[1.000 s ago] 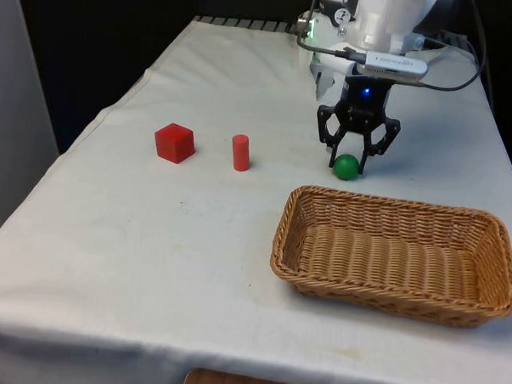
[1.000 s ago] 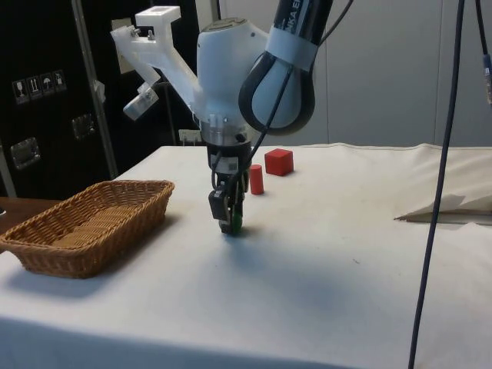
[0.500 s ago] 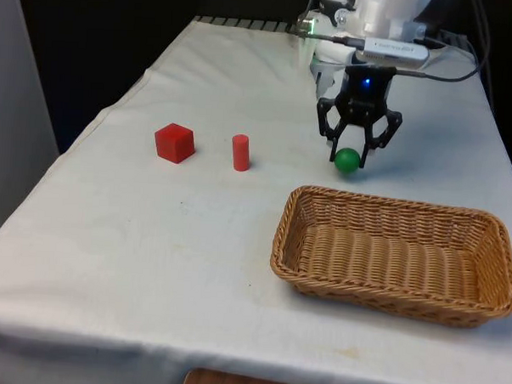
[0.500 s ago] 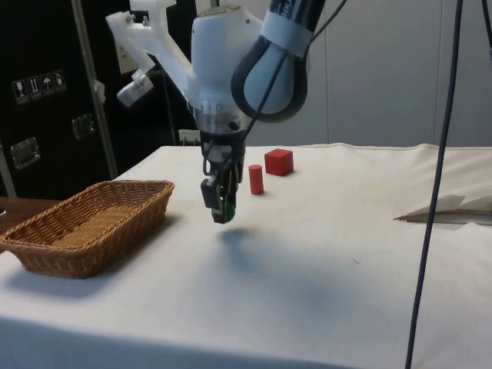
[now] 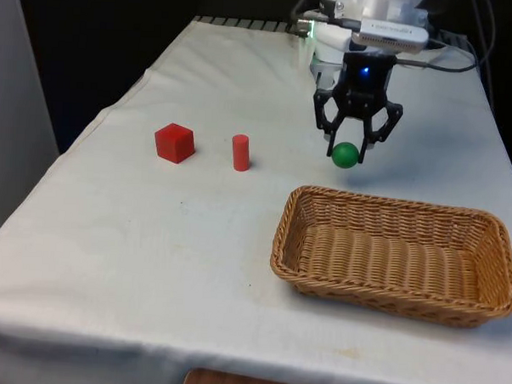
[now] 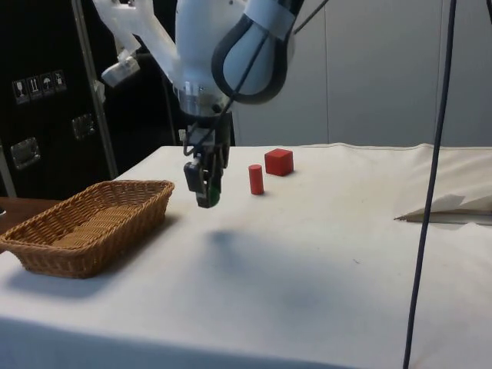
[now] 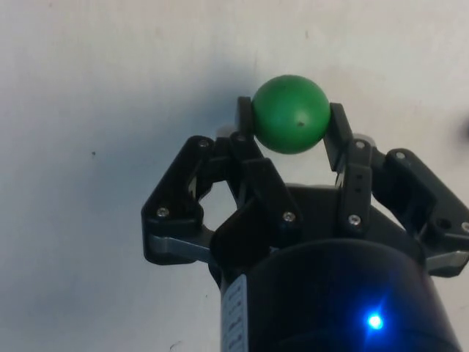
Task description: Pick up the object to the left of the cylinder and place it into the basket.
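— What has the gripper got?
— Its fingers are clamped on the green ball, held clear above the cloth, near the basket but not over it.
— So how far along?
— Grasp and lift look done; carrying over the rim and releasing remain.
— Anything in the way?
— No. The red cylinder and red cube stand well apart, towards the front view's left.
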Robot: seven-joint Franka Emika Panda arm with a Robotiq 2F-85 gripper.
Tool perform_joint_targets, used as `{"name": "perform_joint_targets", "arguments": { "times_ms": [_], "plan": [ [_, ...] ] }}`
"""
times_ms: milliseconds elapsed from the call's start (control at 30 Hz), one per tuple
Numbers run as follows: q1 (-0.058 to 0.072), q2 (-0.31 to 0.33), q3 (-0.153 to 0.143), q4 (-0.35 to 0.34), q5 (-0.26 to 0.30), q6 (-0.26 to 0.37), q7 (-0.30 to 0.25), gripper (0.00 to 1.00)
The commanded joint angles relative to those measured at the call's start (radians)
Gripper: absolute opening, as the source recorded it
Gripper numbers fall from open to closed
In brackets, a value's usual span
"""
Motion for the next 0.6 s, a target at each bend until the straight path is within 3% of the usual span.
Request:
{"name": "perform_joint_targets", "arguments": {
  "times_ms": [0, 200, 467, 500, 567],
  "plan": [
    [-0.005, 0.006, 0.002, 0.016, 0.003, -0.008, -0.005, 0.0],
    [-0.002, 0.018, -0.01, 0.046, 0.0, -0.006, 0.0, 0.0],
    [-0.008, 0.03, -0.021, 0.118, 0.005, -0.032, -0.003, 0.0],
    [-0.004, 0.028, -0.025, 0.111, 0.0, -0.024, 0.0, 0.0],
    [-0.009, 0.035, -0.023, 0.132, 0.005, -0.034, -0.004, 0.0]
  ]
}}
